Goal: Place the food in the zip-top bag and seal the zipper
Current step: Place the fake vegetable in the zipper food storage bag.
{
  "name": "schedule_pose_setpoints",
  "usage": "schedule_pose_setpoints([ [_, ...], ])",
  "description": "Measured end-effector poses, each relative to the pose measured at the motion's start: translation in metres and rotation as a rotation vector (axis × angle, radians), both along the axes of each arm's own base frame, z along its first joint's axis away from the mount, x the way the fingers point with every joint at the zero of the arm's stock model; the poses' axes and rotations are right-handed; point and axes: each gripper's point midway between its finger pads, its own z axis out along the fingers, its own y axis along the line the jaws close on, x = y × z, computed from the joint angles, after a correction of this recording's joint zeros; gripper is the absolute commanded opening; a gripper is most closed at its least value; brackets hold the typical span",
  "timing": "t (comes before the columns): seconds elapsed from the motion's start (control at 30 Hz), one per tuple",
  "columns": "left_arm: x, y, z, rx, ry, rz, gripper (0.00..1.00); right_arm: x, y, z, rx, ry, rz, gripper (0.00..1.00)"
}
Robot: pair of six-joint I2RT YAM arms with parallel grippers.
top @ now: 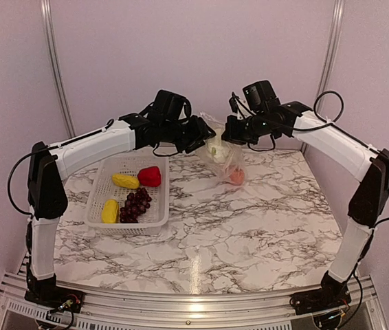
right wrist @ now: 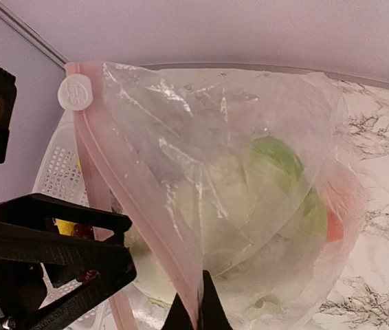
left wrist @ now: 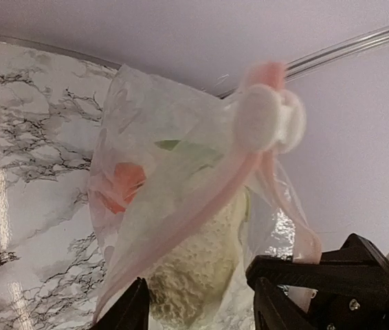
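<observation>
Over on the left, the white basket [top: 129, 227] sits on the marble table [top: 249, 227]. It holds the dark grape bunch [top: 136, 204], the red pepper piece [top: 149, 176], one yellow piece [top: 125, 181] at the back and another at the front left corner.

Just to the right of the basket, the left gripper [top: 201, 141] reaches in against the near edge of the zip-top bag [top: 223, 161]. From its wrist camera I see its fingers [left wrist: 134, 309] standing apart with the belly of the bag between them. I can't tell whether they are actually clamping the plastic.

The bag hangs between the two arms at the back of the table, with one corner poking upward. The white slider [right wrist: 76, 93] is at that raised corner. From there the pink zipper [right wrist: 126, 192] runs down in two separate lips, so the mouth is parted. Inside are the pale green piece [right wrist: 263, 199] and, lower down, the orange fruit [top: 237, 177].

On the right, the right gripper [top: 230, 132] meets the bag's other side, its fingers nearly together and pinching one taut lip of the zipper.
</observation>
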Motion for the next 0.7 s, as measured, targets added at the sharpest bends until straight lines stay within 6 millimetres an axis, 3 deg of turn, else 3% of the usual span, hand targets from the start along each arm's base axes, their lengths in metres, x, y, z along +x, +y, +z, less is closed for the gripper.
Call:
schedule_pose_setpoints([
  [0.2,-0.017,0.007,0.052,-0.052,-0.139,-0.072,0.73,0.001,-0.006,-0.006,0.026,0.028,-0.012,0.0],
  [0.33,-0.043,0.027,0.099,-0.082,-0.244,-0.113,0.71,-0.001,-0.011,-0.014,0.029,0.046,-0.019,0.0],
  [0.43,-0.055,0.043,0.118,-0.061,-0.285,-0.106,0.67,-0.002,-0.013,-0.015,0.035,0.048,-0.022,0.0],
  [0.53,-0.058,0.052,0.105,0.005,-0.266,-0.099,0.63,-0.003,-0.012,-0.014,0.045,0.045,-0.013,0.0],
  [0.63,-0.063,0.058,0.055,0.114,-0.185,-0.109,0.58,-0.003,-0.01,-0.013,0.054,0.043,-0.004,0.0],
  [0.7,-0.073,0.066,0.007,0.211,-0.098,-0.126,0.57,-0.004,-0.008,-0.014,0.06,0.043,0.002,0.0],
])
